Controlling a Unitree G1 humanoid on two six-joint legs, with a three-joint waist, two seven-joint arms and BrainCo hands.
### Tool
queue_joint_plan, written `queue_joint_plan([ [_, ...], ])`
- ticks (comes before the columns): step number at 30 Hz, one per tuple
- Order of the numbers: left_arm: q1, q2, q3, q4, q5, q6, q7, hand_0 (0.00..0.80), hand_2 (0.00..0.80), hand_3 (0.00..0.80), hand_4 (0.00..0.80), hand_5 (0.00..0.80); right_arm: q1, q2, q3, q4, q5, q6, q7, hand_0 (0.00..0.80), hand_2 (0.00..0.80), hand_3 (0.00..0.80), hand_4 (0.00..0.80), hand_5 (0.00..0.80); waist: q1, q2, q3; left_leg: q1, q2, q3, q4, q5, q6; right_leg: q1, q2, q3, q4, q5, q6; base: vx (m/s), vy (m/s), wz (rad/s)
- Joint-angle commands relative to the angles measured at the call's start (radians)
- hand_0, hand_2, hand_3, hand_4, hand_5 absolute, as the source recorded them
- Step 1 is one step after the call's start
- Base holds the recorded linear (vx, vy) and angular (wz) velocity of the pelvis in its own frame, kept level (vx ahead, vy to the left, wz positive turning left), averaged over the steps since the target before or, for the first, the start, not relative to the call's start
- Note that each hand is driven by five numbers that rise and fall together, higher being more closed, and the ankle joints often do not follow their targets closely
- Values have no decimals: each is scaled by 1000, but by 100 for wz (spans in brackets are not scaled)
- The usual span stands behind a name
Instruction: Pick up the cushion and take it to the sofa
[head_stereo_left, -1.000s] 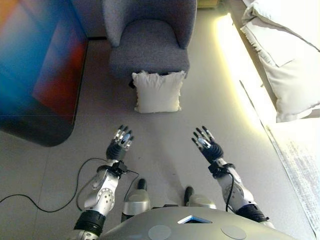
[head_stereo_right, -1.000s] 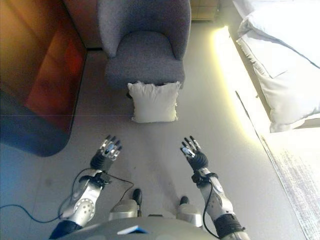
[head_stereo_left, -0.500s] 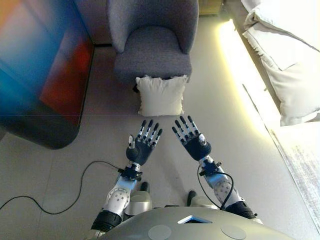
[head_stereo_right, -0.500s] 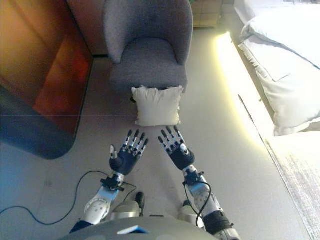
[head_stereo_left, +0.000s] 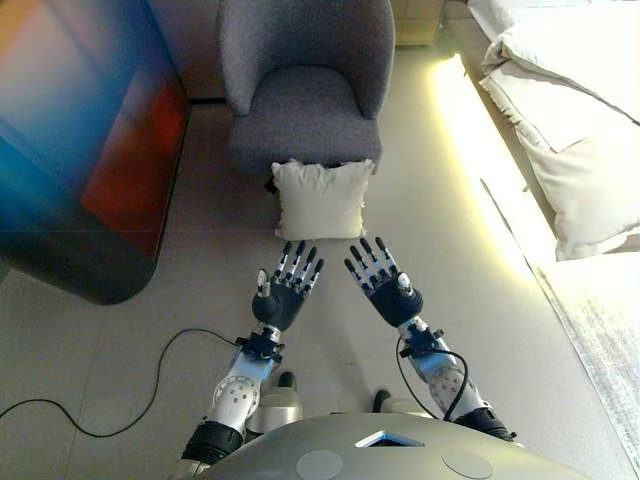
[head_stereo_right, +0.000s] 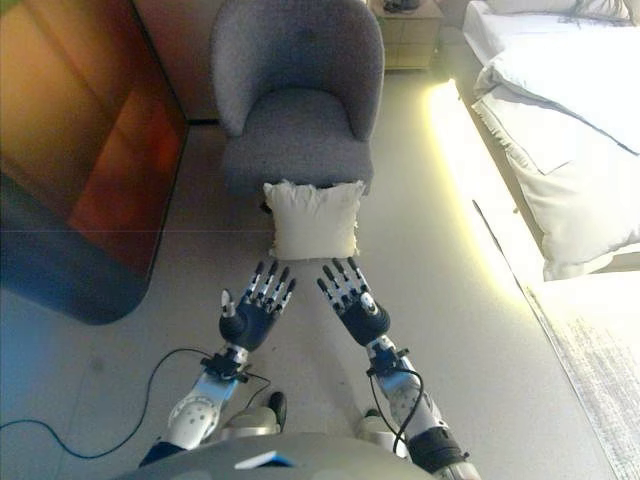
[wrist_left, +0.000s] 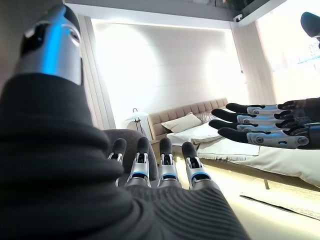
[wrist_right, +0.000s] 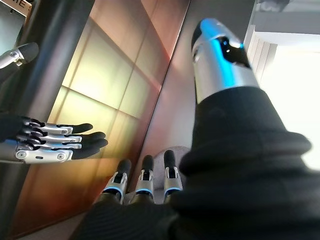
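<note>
Cushion (head_stereo_left: 320, 199) stands on the floor (head_stereo_left: 450, 250), propped against the front of the grey armchair (head_stereo_left: 305, 80). Just short of it, the left hand (head_stereo_left: 281, 296) and right hand (head_stereo_left: 385, 287) hover side by side, fingers straight and empty, apparently set to clasp it from both sides.
</note>
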Motion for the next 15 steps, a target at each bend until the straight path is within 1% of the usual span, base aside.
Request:
queue_joint_plan([
  [1, -50, 54, -14, -17, 369, -182, 246, 0, 0, 0, 0, 0, -44, -38, -2, -41, -362, -193, -271, 0, 0, 0, 0, 0, -17, 11, 20, -25, -57, 23, 76, -74, 57, -75, 69, -16, 74, 4, -49, 0, 0, 0],
  [3, -67, 93, 1, 1, 568, -225, 414, 0, 0, 0, 0, 0, -56, -78, -7, -37, -541, -236, -411, 0, 0, 0, 0, 0, -20, 12, 21, -35, -58, 20, 74, -67, 57, -85, 70, -14, 75, 5, -50, -16, 15, 0],
  [6, -71, 152, 57, 1, 685, -211, 493, 0, 0, 0, 0, 0, -46, -141, -34, -57, -675, -242, -497, 0, 0, 0, 0, 0, -23, 10, 27, -46, -60, 19, 78, -65, 59, -95, 72, -9, 76, 3, -52, -37, 33, 0],
  [7, -66, 165, 75, 3, 682, -205, 492, 0, 0, 0, 0, 0, -41, -158, -50, -58, -709, -243, -510, 0, 0, 0, 0, 0, -23, 10, 31, -52, -62, 19, 83, -65, 60, -98, 72, -7, 77, 3, -54, -32, 37, 0],
  [9, -57, 169, 98, 9, 675, -206, 481, 0, 0, 0, 0, 0, -37, -174, -67, -45, -767, -247, -533, 0, 0, 0, 0, 0, -21, 8, 39, -61, -63, 21, 97, -71, 61, -102, 67, -9, 80, 4, -54, -10, 33, -1],
  [12, -25, 153, 120, 24, 660, -228, 469, 0, 0, 0, 0, 0, -29, -172, -83, -24, -776, -241, -539, 0, 0, 0, 0, 0, -13, -1, 50, -64, -67, 25, 124, -88, 64, -98, 58, -12, 84, 4, -54, 46, 40, -3],
  [15, 19, 129, 140, 30, 655, -250, 455, 0, 0, 0, 0, 0, -9, -155, -91, -24, -739, -232, -510, 0, 0, 0, 0, 0, -6, -16, 53, -70, -72, 36, 171, -114, 68, -93, 43, -9, 94, 0, -52, 67, 41, -7],
])
